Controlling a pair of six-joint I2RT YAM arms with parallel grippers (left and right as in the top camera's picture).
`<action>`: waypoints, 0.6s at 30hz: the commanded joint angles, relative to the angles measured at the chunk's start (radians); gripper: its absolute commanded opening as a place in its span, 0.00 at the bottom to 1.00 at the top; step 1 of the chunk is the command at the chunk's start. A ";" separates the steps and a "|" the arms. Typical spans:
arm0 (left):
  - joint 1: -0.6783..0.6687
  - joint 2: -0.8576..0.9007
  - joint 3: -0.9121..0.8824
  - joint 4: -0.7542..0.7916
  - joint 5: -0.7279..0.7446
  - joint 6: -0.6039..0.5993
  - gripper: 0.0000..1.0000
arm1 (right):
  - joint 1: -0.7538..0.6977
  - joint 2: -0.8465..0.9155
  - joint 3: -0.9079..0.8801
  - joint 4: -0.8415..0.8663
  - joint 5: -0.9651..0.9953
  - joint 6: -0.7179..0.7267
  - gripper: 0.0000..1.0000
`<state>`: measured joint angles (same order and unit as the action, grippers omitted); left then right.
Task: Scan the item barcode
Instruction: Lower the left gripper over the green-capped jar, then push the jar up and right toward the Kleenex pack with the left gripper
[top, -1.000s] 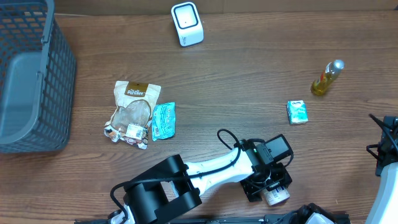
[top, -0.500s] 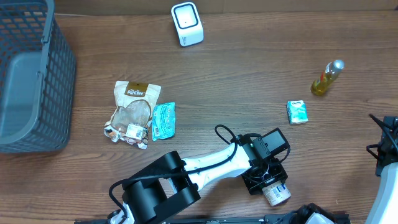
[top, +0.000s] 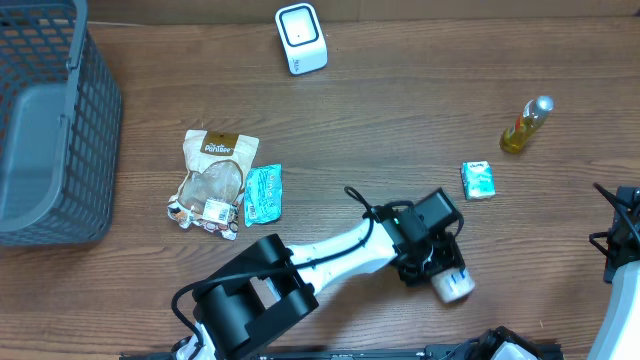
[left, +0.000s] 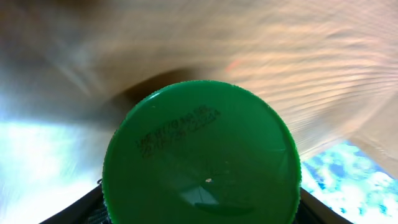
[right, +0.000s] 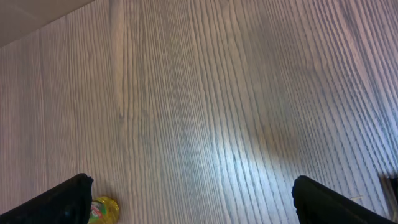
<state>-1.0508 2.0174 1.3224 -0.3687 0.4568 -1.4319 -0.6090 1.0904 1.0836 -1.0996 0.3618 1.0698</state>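
The item is a round container with a green lid (left: 199, 155) and a pale base (top: 452, 285). My left gripper (top: 435, 268) is shut on it near the table's front edge, right of centre. In the left wrist view the lid fills the space between the dark fingers (left: 87, 208), and printed date text shows on it. No barcode shows in any view. The white scanner (top: 300, 38) stands at the back centre. My right gripper (right: 202, 205) is open over bare wood, and its arm (top: 620, 245) sits at the right edge.
A grey basket (top: 50, 120) fills the left side. A snack bag (top: 215, 175) and a teal packet (top: 263, 193) lie left of centre. A teal box (top: 478, 180) and a yellow bottle (top: 525, 125) (right: 102, 210) stand on the right.
The left gripper has closed in on the container and carried it a little back from the front edge. The right arm has not moved.
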 joint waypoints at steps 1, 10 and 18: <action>0.050 0.016 0.012 0.068 -0.045 0.141 0.62 | -0.004 0.000 -0.003 0.003 -0.001 0.004 1.00; 0.117 0.017 0.012 0.262 -0.185 0.297 0.61 | -0.004 0.000 -0.003 0.003 -0.001 0.003 1.00; 0.122 0.051 0.012 0.372 -0.180 0.356 0.64 | -0.004 0.000 -0.003 0.003 -0.001 0.003 1.00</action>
<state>-0.9276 2.0281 1.3224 -0.0319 0.2760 -1.1286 -0.6086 1.0904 1.0836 -1.1004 0.3618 1.0702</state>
